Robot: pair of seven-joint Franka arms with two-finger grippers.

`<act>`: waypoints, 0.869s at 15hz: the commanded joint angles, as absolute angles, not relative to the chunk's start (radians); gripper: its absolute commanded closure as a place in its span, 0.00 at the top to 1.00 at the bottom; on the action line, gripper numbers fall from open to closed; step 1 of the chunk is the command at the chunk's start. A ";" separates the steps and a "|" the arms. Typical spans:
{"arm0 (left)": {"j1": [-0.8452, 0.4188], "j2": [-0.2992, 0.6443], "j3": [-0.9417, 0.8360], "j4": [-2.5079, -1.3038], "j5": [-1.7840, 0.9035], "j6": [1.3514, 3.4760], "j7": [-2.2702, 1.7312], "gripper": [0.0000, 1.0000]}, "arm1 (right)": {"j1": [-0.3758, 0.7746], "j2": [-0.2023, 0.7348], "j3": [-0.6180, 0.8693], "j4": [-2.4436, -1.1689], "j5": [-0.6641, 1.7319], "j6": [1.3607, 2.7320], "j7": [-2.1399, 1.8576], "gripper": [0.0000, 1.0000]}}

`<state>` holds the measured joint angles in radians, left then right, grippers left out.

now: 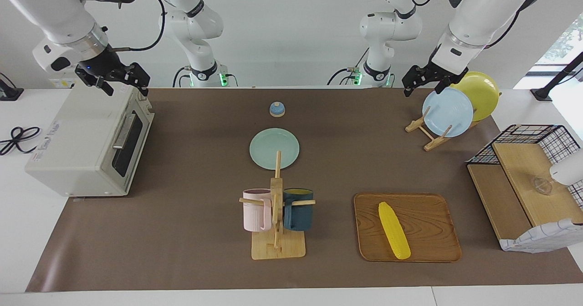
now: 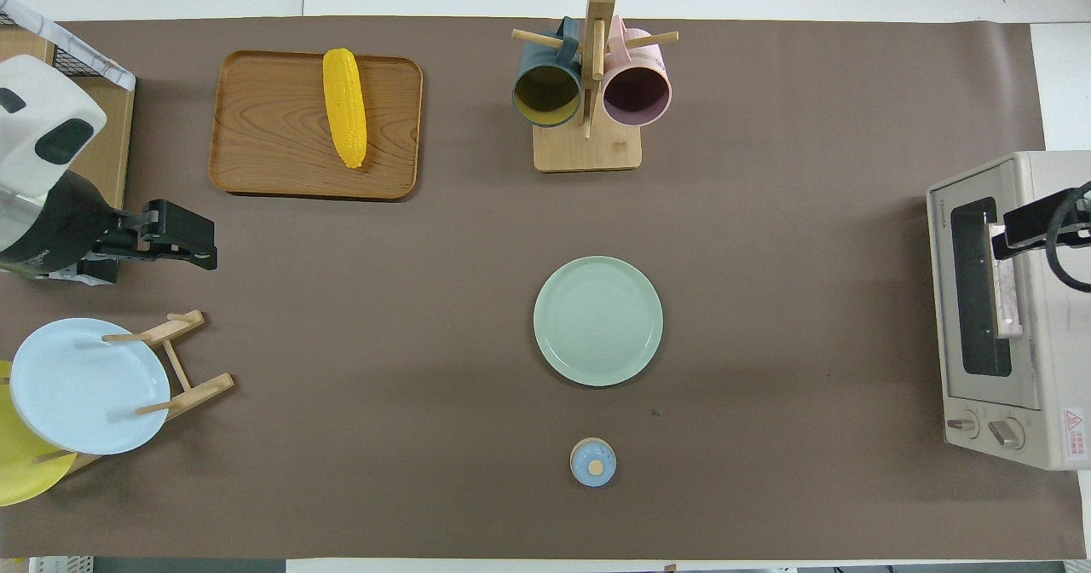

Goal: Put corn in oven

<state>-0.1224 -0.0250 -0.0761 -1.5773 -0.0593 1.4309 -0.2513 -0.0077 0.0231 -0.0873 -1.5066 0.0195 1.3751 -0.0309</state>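
We see bare yellow corn (image 1: 394, 231) on the tray (image 1: 428, 251), tip toward twelve o'clock; oven (image 1: 86, 146) shut; left gripper (image 1: 427, 84) and right gripper (image 1: 122, 80) wide, empty.

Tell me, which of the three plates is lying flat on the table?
The pale green plate. The light blue plate and yellow plate stand on edge in the wooden rack.

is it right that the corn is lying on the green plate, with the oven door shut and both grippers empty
Not quite. The corn lies on the wooden tray, not on the green plate, which is bare; the overhead view shows this plainly. The rest holds: the oven door is shut, and the left gripper and right gripper hold nothing.
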 commanded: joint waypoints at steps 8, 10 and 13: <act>-0.132 -0.032 -0.075 -1.578 -0.057 1.477 -0.261 1.00 | -0.017 0.017 -0.086 -1.500 0.046 1.361 -0.020 1.00; -0.123 -0.034 -0.077 -1.591 -0.058 1.505 -0.264 1.00 | -0.012 0.015 -0.086 -1.500 0.045 1.359 -0.020 1.00; -0.126 -0.015 -0.077 -1.602 -0.060 1.586 -0.261 1.00 | -0.011 0.014 -0.086 -1.511 0.044 1.361 -0.020 1.00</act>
<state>-0.1237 -0.0235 -0.0778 -1.5824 -0.0595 1.5315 -0.2519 -0.0064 0.0218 -0.0872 -1.5067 0.0196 1.3751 -0.0309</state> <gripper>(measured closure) 0.000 0.000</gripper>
